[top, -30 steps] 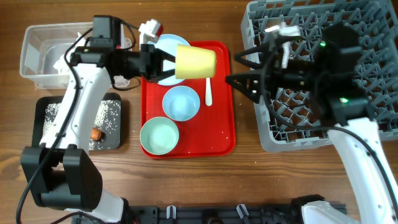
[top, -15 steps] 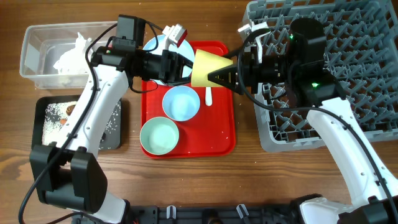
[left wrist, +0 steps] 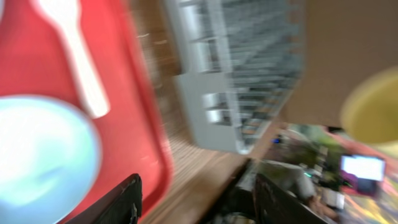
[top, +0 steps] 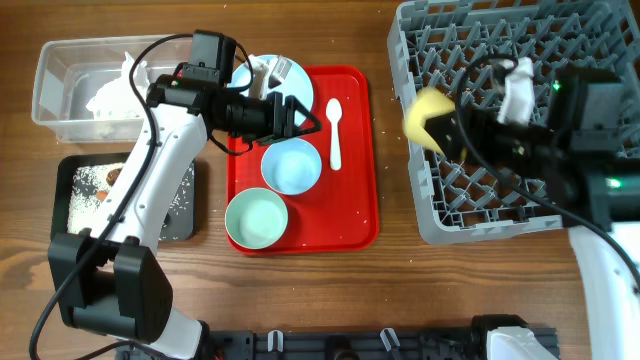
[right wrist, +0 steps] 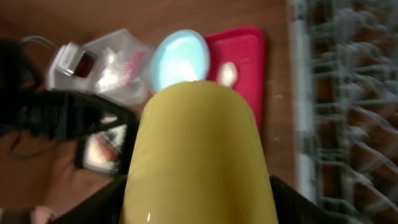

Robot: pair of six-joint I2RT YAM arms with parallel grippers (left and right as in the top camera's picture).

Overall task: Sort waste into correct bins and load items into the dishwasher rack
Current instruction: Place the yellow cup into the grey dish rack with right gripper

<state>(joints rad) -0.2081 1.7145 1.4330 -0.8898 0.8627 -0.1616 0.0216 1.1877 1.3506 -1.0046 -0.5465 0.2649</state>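
My right pincer is letting go of the small yellow cup, right of the red tray, over the edge of the dishwasher rack nearest that tray. My left pincer gapes wide and empty above the tray's top end. The bench is brown wood-grain, and the room beyond is a blur.

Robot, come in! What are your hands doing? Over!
Right gripper letting go of yellow cup, at left edge of dishwasher rack. Left gripper open, empty, over red tray. Nothing seen in the way.
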